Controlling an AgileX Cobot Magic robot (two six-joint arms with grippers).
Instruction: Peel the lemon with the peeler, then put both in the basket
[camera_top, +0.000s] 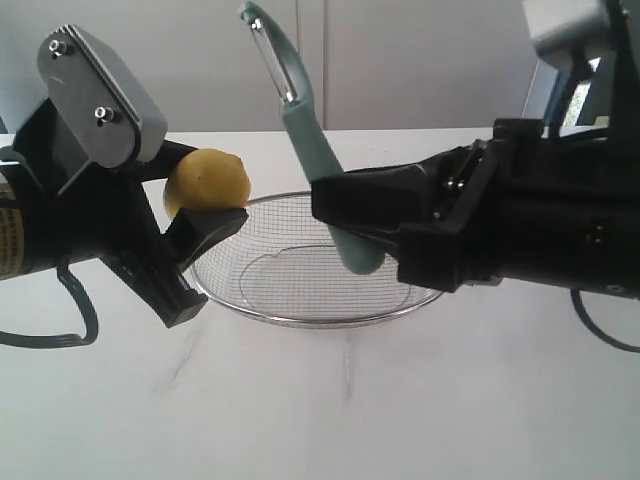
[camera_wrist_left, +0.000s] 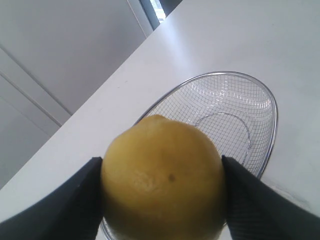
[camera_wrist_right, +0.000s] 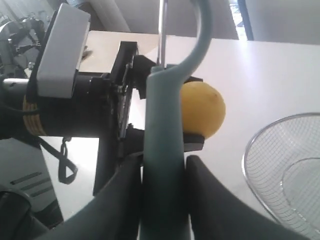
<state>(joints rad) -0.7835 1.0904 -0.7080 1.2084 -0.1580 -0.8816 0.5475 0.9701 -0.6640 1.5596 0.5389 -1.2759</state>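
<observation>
1. Your left gripper (camera_top: 205, 195) is pinching the lemon (camera_top: 207, 178). The left wrist view shows one dark finger (camera_wrist_left: 65, 205) pressed against each flank of the fruit.
2. The lemon hangs clear of the white table (camera_top: 400, 400). In the exterior view it sits at about 10 o'clock of the basket (camera_top: 290, 275), near the rim. You cannot tell whether it is over the mesh or just outside it. The skin you can see is smooth and yellow, with one small dark speck.
3. Your right gripper (camera_top: 345, 215) is clamped on the peeler (camera_top: 315, 150). Its two black fingers (camera_wrist_right: 117, 200) squeeze the lower part of the pale teal handle. The butt end of the handle pokes out beneath them.
4. In the exterior view the peeler stands nearly upright, leaning so that its hooked head and metal blade point toward 11 o'clock. The butt end shows in front of the basket's mesh. It does not touch the wire.
5. In the exterior view the lemon lies at 9 o'clock of the peeler's handle, with a gap between them. In the right wrist view the fruit sits just behind the peeler's neck. Blade contact cannot be made out there.
6. The basket rests flat on the table, below and between your two grippers.
</observation>
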